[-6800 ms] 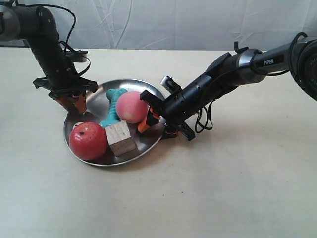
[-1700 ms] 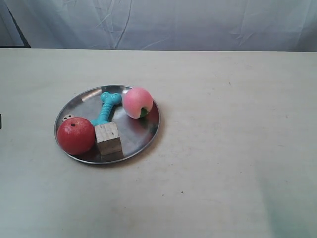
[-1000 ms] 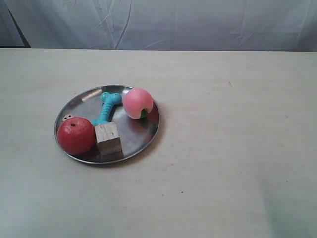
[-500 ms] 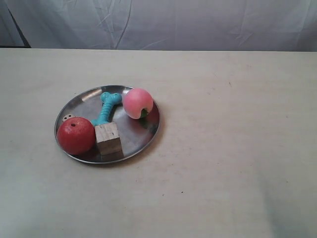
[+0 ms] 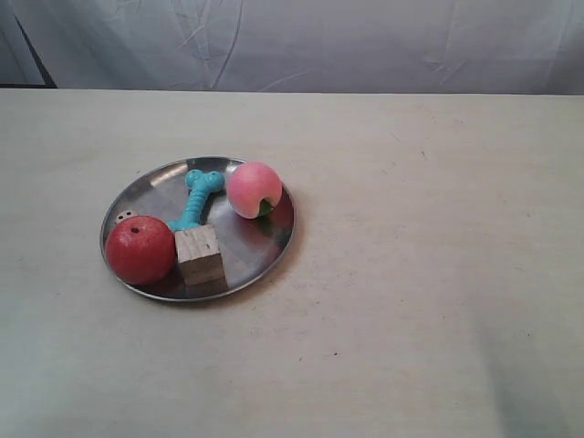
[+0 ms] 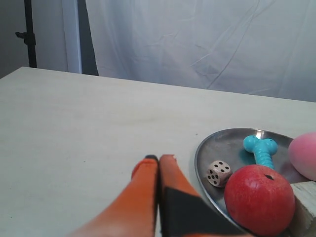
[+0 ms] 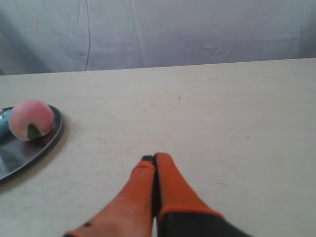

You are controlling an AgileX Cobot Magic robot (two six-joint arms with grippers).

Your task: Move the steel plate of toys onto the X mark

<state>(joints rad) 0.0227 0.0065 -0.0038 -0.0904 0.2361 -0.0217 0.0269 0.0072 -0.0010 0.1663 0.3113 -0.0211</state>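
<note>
The steel plate [image 5: 242, 260] lies flat on the table at the exterior view's left. On it rest a red ball-like fruit [image 5: 140, 249], a pale wooden cube [image 5: 200, 255], a turquoise bone [image 5: 197, 199], a pink peach [image 5: 254, 189] and a small dotted die [image 5: 123, 216]. No arm shows in the exterior view. My left gripper [image 6: 159, 159] is shut and empty well above the table, drawn back from the plate. My right gripper [image 7: 153, 159] is shut and empty over bare table, well away from the peach [image 7: 30, 119]. I see no X mark.
A pale tabletop [image 5: 420, 274] stretches to the exterior view's right of the plate. A white cloth backdrop [image 5: 365, 41] hangs behind the table's far edge. A dark stand [image 6: 29, 34] shows past the table in the left wrist view.
Since 6.8 s ago both arms have let go of the plate and left the exterior view; the plate sits flat, a little farther left. Nothing has moved over the last 1.7 s.
</note>
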